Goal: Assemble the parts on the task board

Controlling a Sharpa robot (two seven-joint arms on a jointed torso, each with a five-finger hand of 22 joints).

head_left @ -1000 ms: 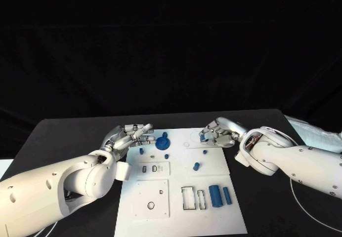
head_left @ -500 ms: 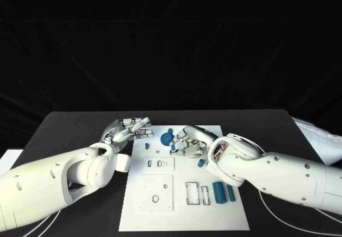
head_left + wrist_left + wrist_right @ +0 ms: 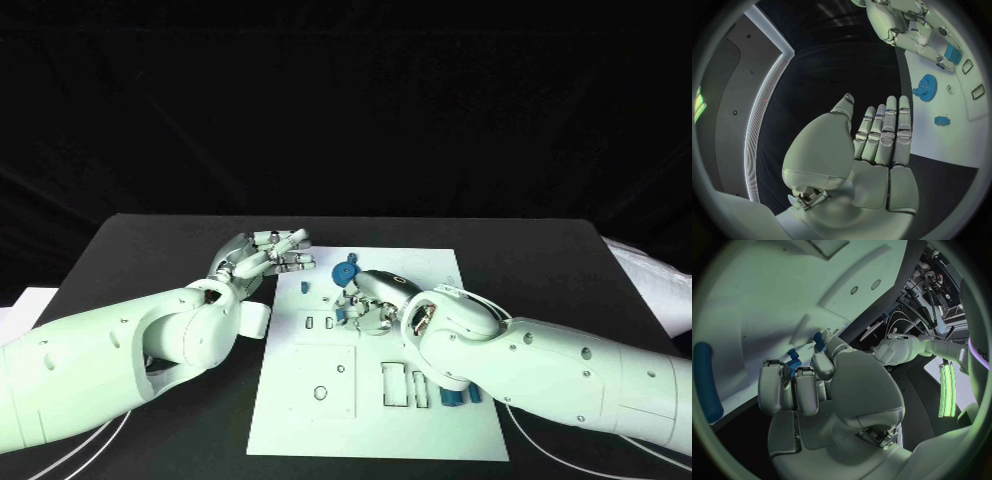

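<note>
**Right hand mid-carry over the white board**

Nearest the robot, the blue cylindrical pegs (image 3: 459,397) lie by the rectangular slots at the near end of the flat white task board (image 3: 378,440). Mid-board, the silver right hand (image 3: 366,301) is curled down over a small blue part (image 3: 792,360), fingers closed around it by the look of it. Next, I'd guess, it needs lining up with a socket. Further out sits the blue toothed gear (image 3: 343,273); the silver left hand (image 3: 265,252) hovers beside the board, fingers straight, holding nothing.
</note>
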